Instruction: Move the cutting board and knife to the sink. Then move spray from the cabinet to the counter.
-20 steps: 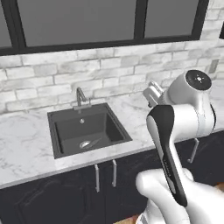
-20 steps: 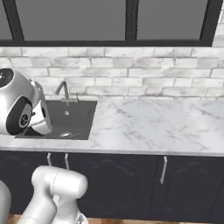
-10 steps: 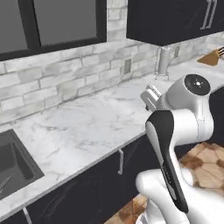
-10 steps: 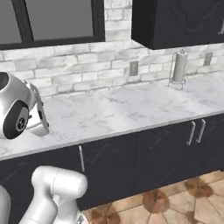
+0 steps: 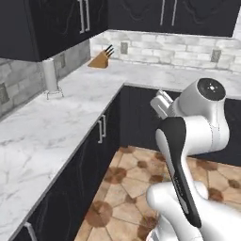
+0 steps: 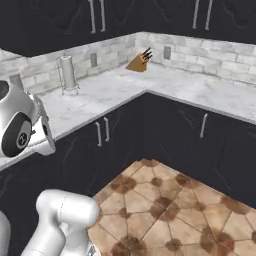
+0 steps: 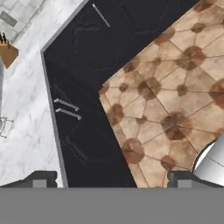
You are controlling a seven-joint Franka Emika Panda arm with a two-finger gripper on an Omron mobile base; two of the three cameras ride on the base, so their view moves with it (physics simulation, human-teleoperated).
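Note:
My gripper (image 7: 109, 181) hangs open over the tiled floor and the dark base cabinets, with nothing between its fingertips (image 7: 39, 179). In the left base view the gripper (image 5: 161, 102) sits in front of the arm's white head, out from the counter's edge. The white marble counter (image 5: 52, 122) runs along the left and turns the corner along the back wall (image 6: 210, 90). Dark upper cabinets (image 5: 66, 23) with long grey bar handles hang above it, doors shut. The cutting board, the knife, the sink and the spray are out of view.
A wooden block with dark handles (image 5: 100, 59) stands in the counter's corner. A paper towel roll on a wire stand (image 5: 50, 77) is nearer on the left run. Brown tiled floor (image 6: 165, 205) spreads between the base cabinets (image 6: 175, 130).
The whole picture has swung: the base has turned away from the sink and window toward the counter's corner. The sink has left the views. The gripper stays open.

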